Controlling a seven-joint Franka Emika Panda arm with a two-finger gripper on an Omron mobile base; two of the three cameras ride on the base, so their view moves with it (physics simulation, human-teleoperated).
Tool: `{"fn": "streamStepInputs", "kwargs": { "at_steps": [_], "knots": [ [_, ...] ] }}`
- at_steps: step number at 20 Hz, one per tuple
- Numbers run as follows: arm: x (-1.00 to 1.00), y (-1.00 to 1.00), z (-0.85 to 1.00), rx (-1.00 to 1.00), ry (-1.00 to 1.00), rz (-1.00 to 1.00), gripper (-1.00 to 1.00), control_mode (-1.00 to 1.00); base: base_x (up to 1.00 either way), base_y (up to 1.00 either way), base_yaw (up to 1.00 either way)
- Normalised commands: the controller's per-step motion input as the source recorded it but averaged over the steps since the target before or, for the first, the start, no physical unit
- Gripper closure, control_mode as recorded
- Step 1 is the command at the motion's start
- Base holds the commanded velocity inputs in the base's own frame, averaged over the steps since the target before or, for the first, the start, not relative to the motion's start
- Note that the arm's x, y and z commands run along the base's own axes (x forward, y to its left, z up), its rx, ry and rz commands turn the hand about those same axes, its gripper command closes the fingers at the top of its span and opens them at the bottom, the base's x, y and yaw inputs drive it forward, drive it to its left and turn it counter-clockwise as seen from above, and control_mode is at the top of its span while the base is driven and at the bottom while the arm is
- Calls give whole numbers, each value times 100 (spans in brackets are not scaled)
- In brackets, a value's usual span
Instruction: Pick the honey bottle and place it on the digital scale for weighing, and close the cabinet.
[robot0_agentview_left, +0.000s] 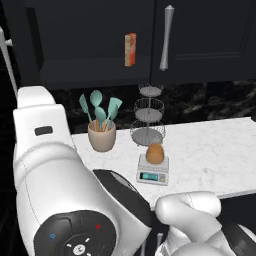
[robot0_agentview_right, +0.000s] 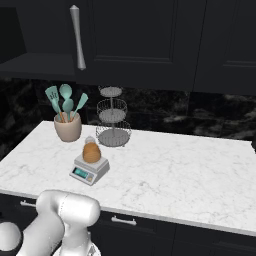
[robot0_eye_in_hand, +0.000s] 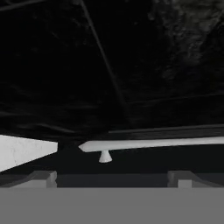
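Note:
The amber honey bottle (robot0_agentview_left: 155, 154) (robot0_agentview_right: 91, 152) stands on the small light-grey digital scale (robot0_agentview_left: 152, 174) (robot0_agentview_right: 89, 171) on the white marble counter. Above it, the dark cabinet (robot0_agentview_left: 205, 40) (robot0_agentview_right: 145, 35) has its left compartment showing its inside, and a silver bar handle (robot0_agentview_left: 6, 55) of the swung-out door stands at the far left edge. In the hand view my gripper (robot0_eye_in_hand: 113, 179) is open and holds nothing. A long silver bar handle (robot0_eye_in_hand: 153, 143) lies across that view just beyond the fingertips, against a dark panel.
An orange-white carton (robot0_agentview_left: 130, 49) stands inside the open compartment. A beige crock of teal utensils (robot0_agentview_left: 101, 135) (robot0_agentview_right: 67, 127) and a three-tier wire basket stand (robot0_agentview_left: 148, 120) (robot0_agentview_right: 112, 122) are behind the scale. The counter's front edge (robot0_agentview_right: 165, 218) has dark drawers below.

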Motion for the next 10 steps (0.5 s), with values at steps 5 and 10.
{"fn": "streamStepInputs", "kwargs": {
  "at_steps": [5,10],
  "knots": [
    [97,-100,-26,0,0,-4,-100,-100,0,0,0],
    [100,-84,-36,0,2,-3,-100,-100,0,0,0]
  ]
}}
